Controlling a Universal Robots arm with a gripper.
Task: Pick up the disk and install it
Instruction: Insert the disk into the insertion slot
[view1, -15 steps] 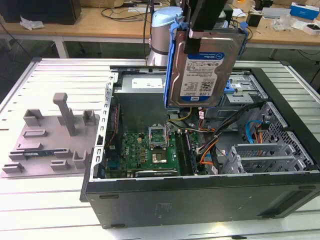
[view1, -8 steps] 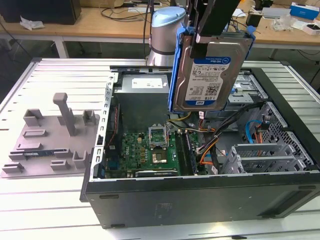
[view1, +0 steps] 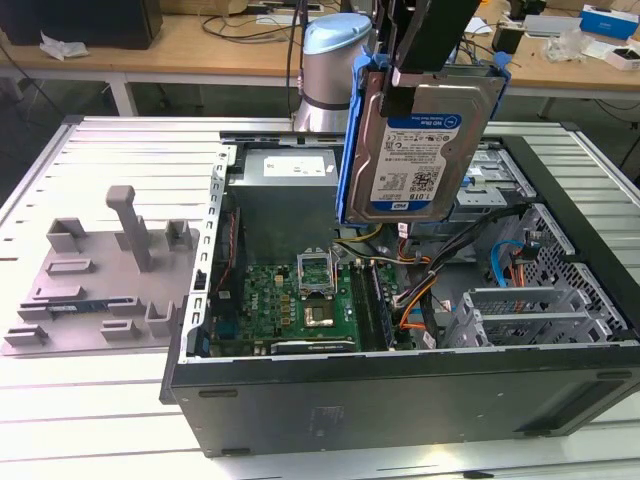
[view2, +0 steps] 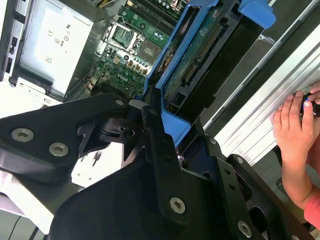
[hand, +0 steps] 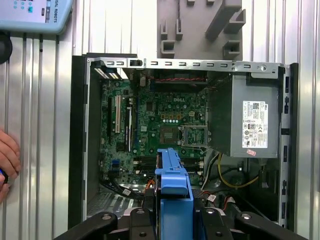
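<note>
Evidently, the pick-up was complete at this moment: the gripper (view1: 425, 72) had its jaws about half open at the top edge of the disk (view1: 415, 150), holding its blue carrier bracket. The drive hung on edge, label toward the camera, in the upper centre of the exterior view. We saw it suspended over the open computer case (view1: 400, 395), above the power supply (view1: 290, 190) and the motherboard (view1: 310, 290) and touching neither. A grey fixture plate (view1: 100, 280) lay on the ribbed table (view1: 80, 420) at the exterior view's left, beside the case. In the second wrist view a person's hand (view2: 292, 130) rested on the table just outside the case wall. We judged the task roughly half done: the disk was grasped and raised, but it sat in no bay, so installation was not yet done.
</note>
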